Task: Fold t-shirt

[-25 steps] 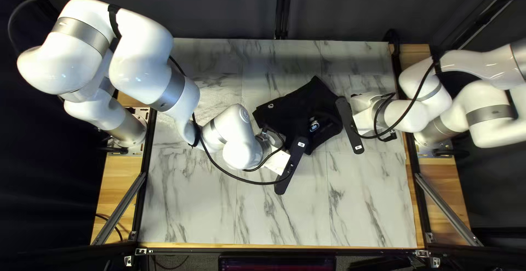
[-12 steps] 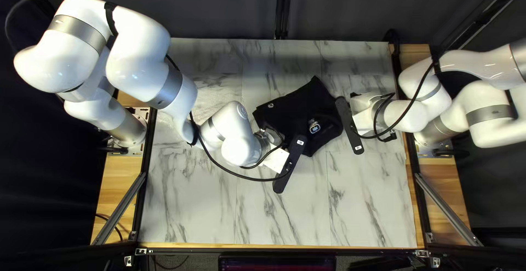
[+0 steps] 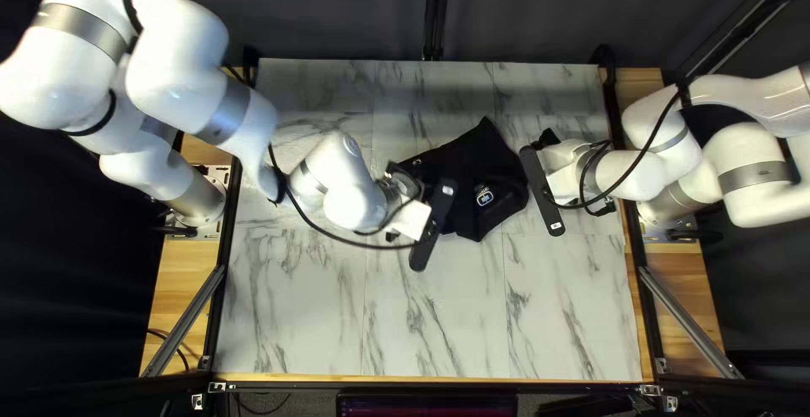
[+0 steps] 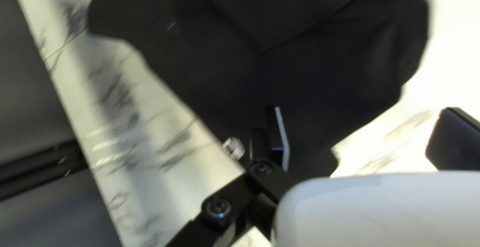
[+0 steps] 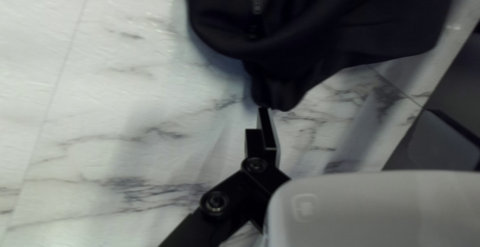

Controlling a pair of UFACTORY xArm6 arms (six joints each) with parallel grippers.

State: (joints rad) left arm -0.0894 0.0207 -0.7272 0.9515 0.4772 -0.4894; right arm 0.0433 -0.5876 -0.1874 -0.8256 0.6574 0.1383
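Observation:
In the top left view my left gripper [image 3: 432, 225] is at the near-left side of the folded black t-shirt [image 3: 472, 181], partly covering it. My right gripper [image 3: 542, 191] is beside the shirt's right side. The left wrist view has my left gripper [image 4: 364, 114] open, one finger over the dark cloth [image 4: 300, 77] and the other beyond its edge. From the right wrist, my right gripper [image 5: 350, 112] stands open, with the bunched shirt [image 5: 320, 27] ahead and a narrow end of cloth close to one fingertip. No cloth is clamped by either gripper.
The marble-patterned table [image 3: 439, 324] extends around the shirt. My left arm [image 3: 202, 80] reaches across the table's left part. A dark curtain [image 3: 337, 12] hangs behind the far edge, and metal rails [image 3: 186, 320] run along the table's sides.
My left gripper has moved left and toward the table's far edge, uncovering some of the shirt's near side. My right gripper has shifted slightly right. The shirt looks much the same.

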